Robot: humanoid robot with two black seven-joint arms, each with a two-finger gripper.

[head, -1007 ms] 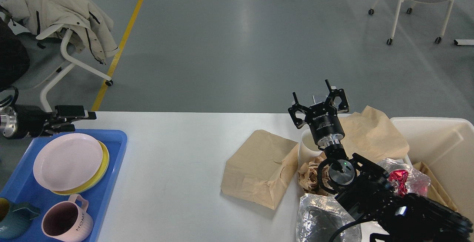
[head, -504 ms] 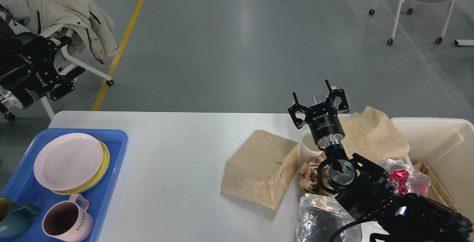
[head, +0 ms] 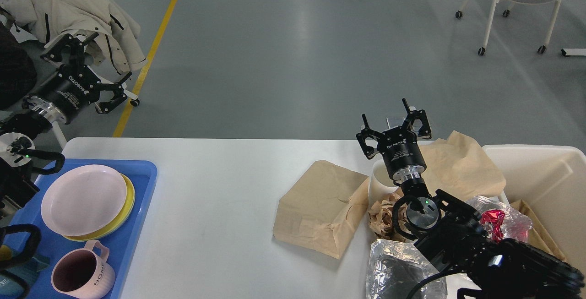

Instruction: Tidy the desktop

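The desktop is a wide white tabletop. A flattened brown paper bag, a white paper cup, crumpled brown paper and a silver foil bag lie at its right. My right gripper is held above the cup, pointing away from me, open and empty. My left gripper hangs over the floor beyond the table's far-left corner, open and holding nothing.
A blue tray at the left holds a pink plate on a yellow one, a pink mug and a teal mug. A cream bin at the right holds brown paper and a red wrapper. Chairs stand on the floor behind.
My left gripper has lifted from the tray's far edge, swung up past the table's far-left corner, and now shows spread fingers. The right arm has not moved.
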